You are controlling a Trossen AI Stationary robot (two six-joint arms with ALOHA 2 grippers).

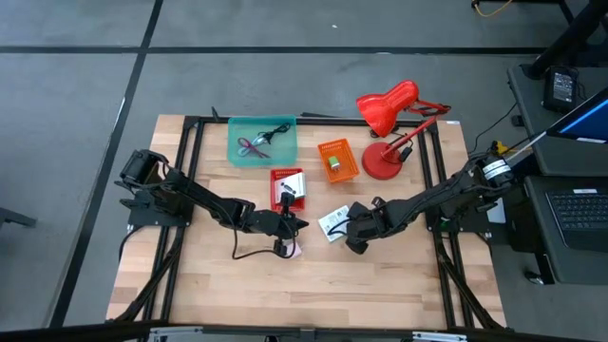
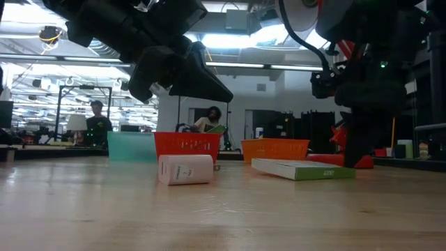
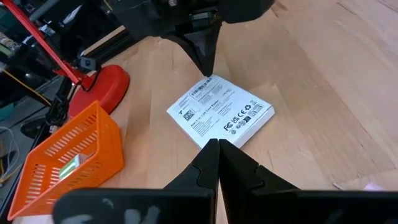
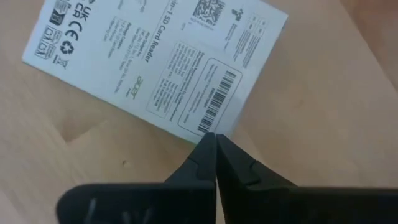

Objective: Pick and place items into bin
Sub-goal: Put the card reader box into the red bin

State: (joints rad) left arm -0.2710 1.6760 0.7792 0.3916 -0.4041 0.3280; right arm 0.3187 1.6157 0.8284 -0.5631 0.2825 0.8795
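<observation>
We see a white printed packet (image 1: 333,222) lying flat on the wooden table (image 1: 380,285) near its middle, its label side with a barcode up in the right wrist view (image 4: 161,68); the same packet shows in the left wrist view (image 3: 221,112) and as a thin flat box in the low view (image 2: 303,169). The right gripper (image 1: 355,228) sits low just beside this packet, its two dark fingers pressed together with nothing between them, the tips at the packet's edge (image 4: 214,155). The left gripper (image 1: 288,224) is on the packet's other side, its fingers likewise closed and empty (image 3: 217,158). Near it a pale pink item (image 1: 289,249) lies on the table by a black cable (image 1: 256,255). Behind the left gripper, a red tray (image 1: 287,189) holds a second white packet (image 1: 294,182). Farther back, a teal bin (image 1: 262,141) contains maroon-handled scissors and a dark cable (image 1: 255,145), and an orange basket (image 1: 337,161) holds a small green-and-white item (image 1: 333,163). Beside the basket stands a red desk lamp (image 1: 385,161).
</observation>
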